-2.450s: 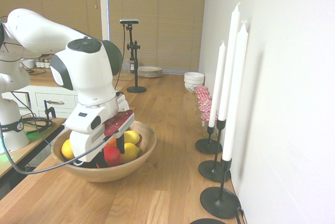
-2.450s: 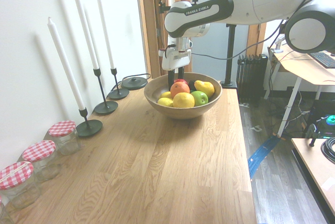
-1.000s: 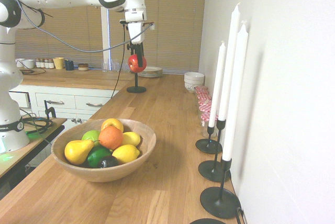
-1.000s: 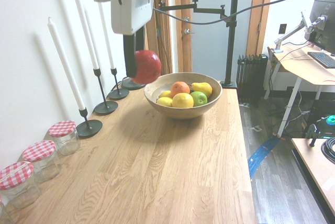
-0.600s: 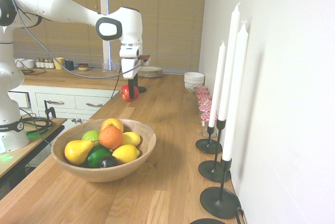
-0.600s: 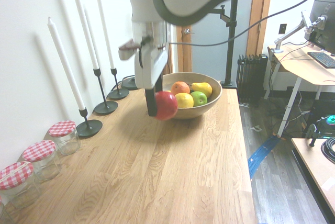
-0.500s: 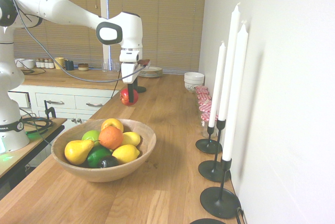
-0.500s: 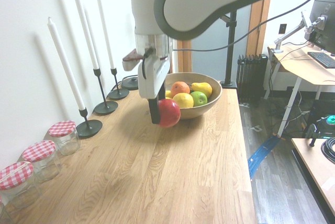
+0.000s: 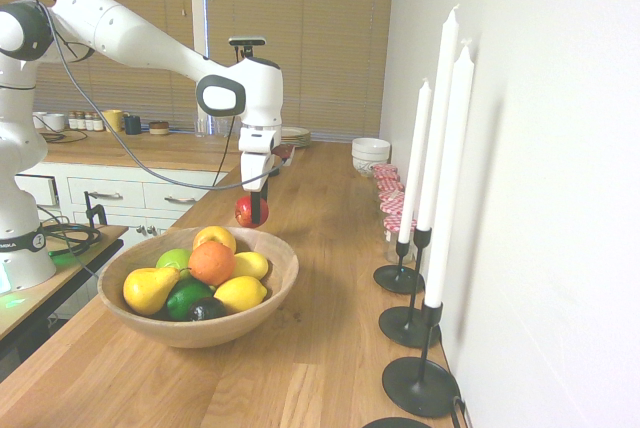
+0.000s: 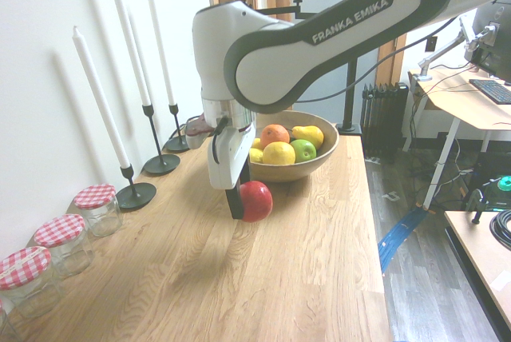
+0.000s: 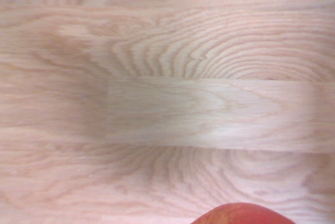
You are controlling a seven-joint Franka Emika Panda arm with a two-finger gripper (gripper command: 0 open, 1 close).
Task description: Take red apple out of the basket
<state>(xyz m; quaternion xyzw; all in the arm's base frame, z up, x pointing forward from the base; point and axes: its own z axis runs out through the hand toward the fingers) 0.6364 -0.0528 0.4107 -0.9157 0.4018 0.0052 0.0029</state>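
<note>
Red apple [image 10: 256,201] pinched in the gripper [image 10: 244,200], held above the wooden bench [image 10: 263,278], outside the basket [image 10: 307,168].

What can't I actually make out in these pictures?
- Most of the apple in the close-up wrist view: cut off by the bottom edge.
- What lies at the bottom of the bowl: covered by the heaped fruit in the first outside view.
- Most of the nearest black disc in that view: cut off by the bottom edge.
</note>
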